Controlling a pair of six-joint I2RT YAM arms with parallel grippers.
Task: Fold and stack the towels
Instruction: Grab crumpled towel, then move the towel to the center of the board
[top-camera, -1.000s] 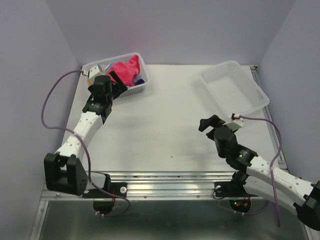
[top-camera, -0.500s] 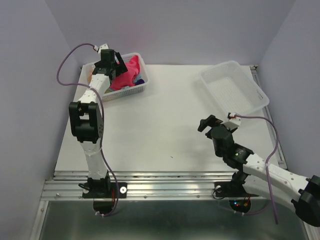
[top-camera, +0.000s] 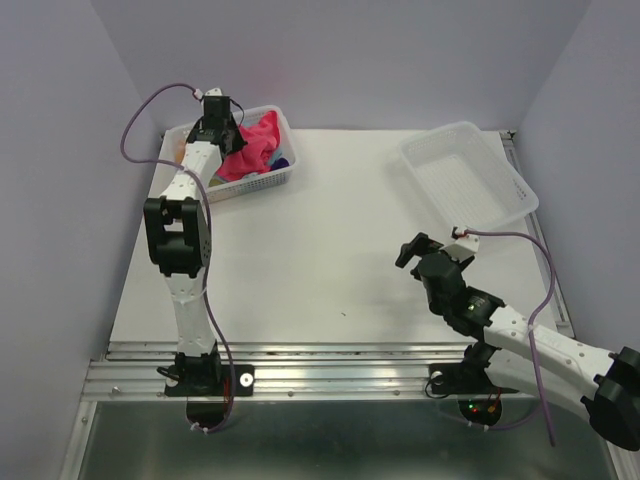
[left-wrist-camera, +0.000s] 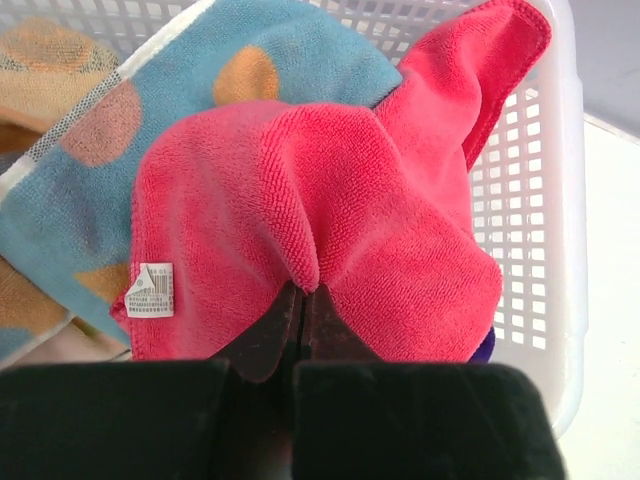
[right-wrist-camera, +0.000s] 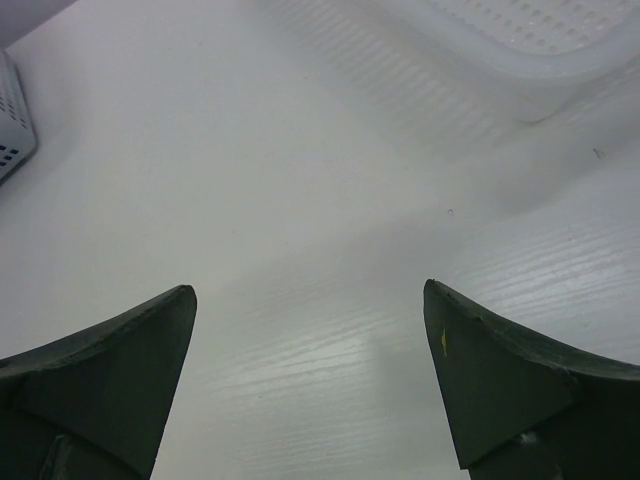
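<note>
The towels lie heaped in a white perforated basket (top-camera: 262, 181) at the far left of the table. On top is a bright pink-red towel (top-camera: 257, 143) (left-wrist-camera: 340, 190), and my left gripper (top-camera: 224, 136) (left-wrist-camera: 302, 292) is shut on a pinched fold of it. Under it lie a light blue towel with orange spots (left-wrist-camera: 215, 65) and a peach-orange towel (left-wrist-camera: 45, 60). A dark purple towel (left-wrist-camera: 486, 346) peeks out at the basket's right side. My right gripper (top-camera: 414, 247) (right-wrist-camera: 310, 320) hovers open over bare tabletop at the near right, with nothing between its fingers.
A second white perforated basket (top-camera: 470, 178) (right-wrist-camera: 520, 40) stands empty at the far right, just beyond my right gripper. Purple walls close in the table on the left, back and right. A metal rail runs along the near edge.
My left arm has moved across and down to the basket, and its gripper has shut on the pink-red towel. The right arm has shifted only slightly.
</note>
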